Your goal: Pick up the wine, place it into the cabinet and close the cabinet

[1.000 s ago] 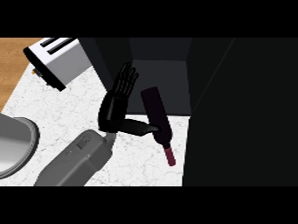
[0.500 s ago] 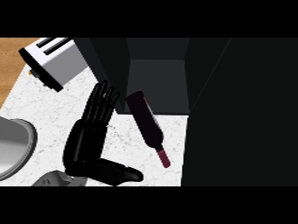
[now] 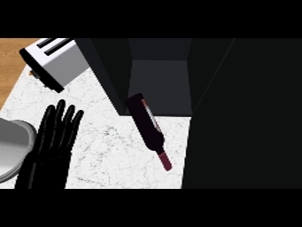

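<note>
Only the left hand [image 3: 52, 142] shows, fingers straight, apart from the wine [image 3: 150, 128].

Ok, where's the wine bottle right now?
In the head view, the wine bottle lies on the white counter at centre, its base at the open cabinet, right of the left hand.

Dark maroon wine [image 3: 149, 128] with a redder neck; black hand [image 3: 52, 146]; white counter [image 3: 107, 146] with grey marbling; black cabinet [image 3: 245, 111] with a dark grey inside; silver toaster [image 3: 54, 62] with black ends; grey pot [image 3: 3, 150]; brown wood floor [image 3: 3, 66]
</note>
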You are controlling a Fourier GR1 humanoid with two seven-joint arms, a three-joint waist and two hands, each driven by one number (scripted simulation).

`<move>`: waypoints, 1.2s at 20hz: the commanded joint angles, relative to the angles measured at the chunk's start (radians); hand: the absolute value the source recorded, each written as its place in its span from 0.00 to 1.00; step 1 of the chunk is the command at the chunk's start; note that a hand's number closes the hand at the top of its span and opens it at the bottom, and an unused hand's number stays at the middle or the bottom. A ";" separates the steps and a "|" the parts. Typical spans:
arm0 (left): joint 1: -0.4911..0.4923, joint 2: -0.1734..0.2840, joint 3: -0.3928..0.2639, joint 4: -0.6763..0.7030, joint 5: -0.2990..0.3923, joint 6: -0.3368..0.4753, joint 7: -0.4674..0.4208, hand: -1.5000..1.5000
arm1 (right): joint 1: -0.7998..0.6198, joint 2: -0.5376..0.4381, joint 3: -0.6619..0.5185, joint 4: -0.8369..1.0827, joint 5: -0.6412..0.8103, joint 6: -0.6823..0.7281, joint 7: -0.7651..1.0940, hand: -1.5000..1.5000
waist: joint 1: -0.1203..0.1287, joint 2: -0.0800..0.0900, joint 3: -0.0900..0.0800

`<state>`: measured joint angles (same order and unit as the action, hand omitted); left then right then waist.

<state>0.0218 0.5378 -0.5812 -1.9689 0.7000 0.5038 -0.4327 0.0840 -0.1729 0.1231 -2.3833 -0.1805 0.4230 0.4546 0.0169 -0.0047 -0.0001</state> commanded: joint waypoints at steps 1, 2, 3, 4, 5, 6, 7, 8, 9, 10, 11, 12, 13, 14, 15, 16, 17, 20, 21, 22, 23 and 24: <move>0.143 0.066 0.072 -0.067 0.000 -0.023 -0.047 0.00 | 0.062 -0.004 0.097 -0.072 -0.039 0.031 0.070 1.00 | -0.004 0.000 -0.001; 0.149 0.106 0.122 -0.086 0.048 -0.062 -0.015 0.00 | 0.046 -0.014 0.098 -0.062 -0.095 0.022 0.128 1.00 | -0.001 0.001 -0.001; 0.196 0.120 0.134 -0.119 0.036 -0.058 -0.039 0.00 | 0.048 0.007 0.115 -0.059 -0.102 0.007 0.125 1.00 | 0.002 0.001 -0.001; 0.183 0.102 0.134 -0.105 0.028 -0.052 -0.046 0.00 | 0.086 0.021 0.199 -0.105 -0.090 0.009 0.150 1.00 | -0.003 -0.001 -0.001; 0.246 0.127 0.161 -0.164 0.044 -0.078 -0.055 0.00 | 0.040 0.019 0.161 -0.069 -0.107 -0.001 0.151 1.00 | 0.002 0.001 -0.001; 0.287 0.136 0.184 -0.159 0.070 -0.102 -0.067 0.00 | 0.133 0.002 0.182 -0.145 -0.133 0.024 0.146 1.00 | -0.003 -0.002 -0.001; 0.314 0.144 0.191 -0.203 0.074 -0.102 -0.067 0.00 | 0.048 0.079 0.292 -0.089 -0.021 -0.039 0.164 1.00 | 0.010 -0.002 -0.001; 0.322 0.175 0.261 -0.189 0.105 -0.152 -0.068 0.00 | 0.084 0.081 0.313 -0.084 -0.004 -0.021 0.127 1.00 | 0.001 -0.001 -0.001; 0.375 0.164 0.244 -0.195 0.088 -0.159 -0.097 0.00 | 0.044 0.103 0.369 -0.118 0.026 -0.068 0.201 1.00 | 0.006 -0.002 -0.002; 0.386 0.177 0.296 -0.189 0.114 -0.196 -0.106 0.00 | 0.077 0.081 0.357 -0.170 -0.008 -0.066 0.222 1.00 | -0.002 -0.002 -0.002; 0.430 0.195 0.346 -0.179 0.151 -0.230 -0.115 0.00 | 0.090 0.103 0.405 -0.175 0.032 -0.084 0.214 1.00 | 0.002 -0.004 -0.002; 0.487 0.197 0.335 -0.177 0.134 -0.271 -0.145 0.00 | -0.029 0.136 0.416 -0.104 0.061 -0.113 0.255 1.00 | 0.015 -0.002 -0.003; 0.460 0.216 0.418 -0.168 0.208 -0.316 -0.117 0.00 | 0.014 0.139 0.473 -0.139 0.108 -0.126 0.262 1.00 | 0.001 -0.003 -0.002; 0.511 0.231 0.439 -0.238 0.211 -0.298 -0.106 0.00 | -0.061 0.169 0.494 -0.072 0.141 -0.164 0.258 1.00 | 0.013 -0.003 -0.002; 0.495 0.251 0.495 -0.187 0.253 -0.343 -0.086 0.00 | -0.072 0.170 0.545 -0.069 0.184 -0.190 0.249 1.00 | 0.006 -0.003 -0.002; 0.506 0.250 0.517 -0.148 0.254 -0.373 -0.099 0.00 | -0.110 0.171 0.582 -0.078 0.211 -0.229 0.279 1.00 | 0.005 -0.003 -0.003; 0.529 0.241 0.525 -0.156 0.245 -0.398 -0.109 0.00 | -0.136 0.171 0.616 -0.059 0.251 -0.263 0.290 1.00 | 0.003 -0.003 -0.002; 0.528 0.240 0.569 -0.127 0.264 -0.441 -0.093 0.00 | -0.282 0.172 0.685 0.051 0.316 -0.395 0.260 1.00 | 0.001 0.000 -0.002; 0.615 0.241 0.612 -0.120 0.277 -0.523 -0.142 0.00 | -0.303 0.172 0.682 0.068 0.327 -0.398 0.262 1.00 | 0.016 -0.003 -0.003; 0.556 0.227 0.582 -0.093 0.258 -0.507 -0.115 0.00 | -0.348 0.172 0.698 0.137 0.350 -0.431 0.215 1.00 | 0.002 0.001 -0.002; 0.601 0.270 0.675 -0.132 0.317 -0.536 -0.104 0.00 | -0.405 0.172 0.693 0.119 0.359 -0.452 0.269 1.00 | 0.017 -0.002 -0.002; 0.626 0.240 0.648 -0.087 0.274 -0.595 -0.144 0.00 | -0.442 0.173 0.716 0.148 0.373 -0.504 0.281 1.00 | 0.014 -0.002 -0.003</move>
<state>0.5903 0.7764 0.0019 -2.0929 0.9621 0.0190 -0.5525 -0.2202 -0.0056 0.7772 -2.3138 0.1234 0.0361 0.7176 0.0268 -0.0063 -0.0018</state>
